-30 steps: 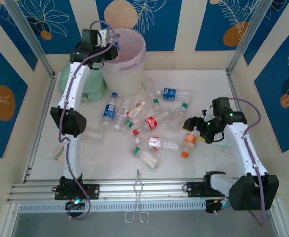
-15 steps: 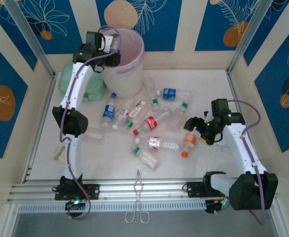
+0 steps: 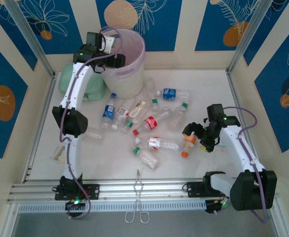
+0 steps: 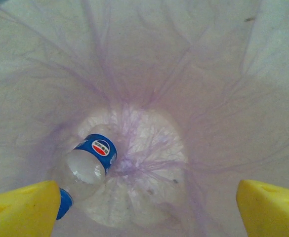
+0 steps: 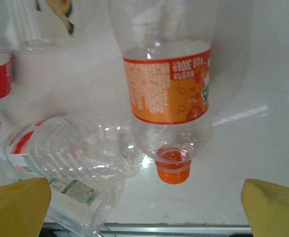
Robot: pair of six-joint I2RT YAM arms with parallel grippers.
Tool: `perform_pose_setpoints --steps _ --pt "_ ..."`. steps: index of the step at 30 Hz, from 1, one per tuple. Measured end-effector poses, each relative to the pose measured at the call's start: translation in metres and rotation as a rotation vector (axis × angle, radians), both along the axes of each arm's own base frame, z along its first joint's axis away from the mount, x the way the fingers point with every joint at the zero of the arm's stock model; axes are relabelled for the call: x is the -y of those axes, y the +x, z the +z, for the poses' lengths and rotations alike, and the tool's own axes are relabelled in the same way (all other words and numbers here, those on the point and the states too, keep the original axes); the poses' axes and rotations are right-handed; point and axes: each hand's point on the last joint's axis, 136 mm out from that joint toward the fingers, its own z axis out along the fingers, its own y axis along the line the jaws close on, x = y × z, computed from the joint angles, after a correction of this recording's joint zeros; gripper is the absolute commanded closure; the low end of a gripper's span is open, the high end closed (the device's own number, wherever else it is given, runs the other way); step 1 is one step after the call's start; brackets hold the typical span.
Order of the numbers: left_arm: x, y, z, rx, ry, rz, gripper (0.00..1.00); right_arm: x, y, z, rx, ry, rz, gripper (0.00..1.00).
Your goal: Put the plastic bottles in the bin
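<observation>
Left arm is stretched up and far back, and we see the left gripper [image 4: 146, 210] pointing down into the bin [image 3: 129, 74]. Its yellow fingers [image 4: 20, 207] are wide apart with nothing between them. Bin sits at the far left of the table [image 3: 208, 94], and its lilac bag [image 4: 184, 74] lines the walls. One blue-label bottle [image 4: 92, 163] lies at the bottom, clear body, tilted against the bag.

Right arm is bent low over the table's right side, right gripper [image 5: 144, 206] angled down. Its fingers [image 5: 16, 205] are also spread and touch nothing. An orange-label bottle [image 5: 169, 94] lies just ahead of the gap with its orange cap towards the camera. A crushed clear bottle [image 5: 80, 148] lies beside it.

We see the remaining plastic bottles [image 3: 151, 121] scattered mid-table on their sides, near the bin but outside it.
</observation>
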Motion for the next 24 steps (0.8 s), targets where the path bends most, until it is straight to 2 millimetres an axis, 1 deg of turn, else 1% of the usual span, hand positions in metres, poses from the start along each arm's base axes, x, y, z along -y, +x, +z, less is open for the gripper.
perform_pose_setpoints --steps 2,4,9,14,17,18,21,24 --pt "0.002 -0.002 0.008 0.016 -0.012 -0.007 0.02 -0.002 -0.004 -0.006 -0.02 -0.005 -0.003 0.0" --pt "0.004 -0.003 0.021 0.048 -0.029 -0.016 0.0 -0.003 -0.005 -0.011 -0.03 -0.008 -0.008 0.03" --pt "0.005 -0.014 0.069 0.155 -0.061 -0.032 0.0 -0.004 -0.002 -0.028 -0.036 -0.01 -0.034 0.12" --pt "0.006 -0.036 0.121 0.265 -0.102 -0.067 0.0 -0.003 0.001 -0.049 -0.062 -0.015 -0.057 0.18" --pt "0.006 -0.049 0.144 0.308 -0.12 -0.084 0.0 -0.003 0.004 -0.062 -0.098 -0.022 -0.057 0.19" --pt "0.005 -0.053 0.149 0.316 -0.123 -0.087 0.0 -0.003 0.005 -0.065 -0.107 -0.024 -0.056 0.2" --pt "0.002 -0.069 0.161 0.323 -0.126 -0.091 0.0 -0.003 0.005 -0.071 -0.128 -0.031 -0.05 0.28" --pt "-0.003 -0.095 0.159 0.289 -0.124 -0.096 0.0 -0.001 0.006 -0.069 -0.123 -0.044 -0.037 0.39"
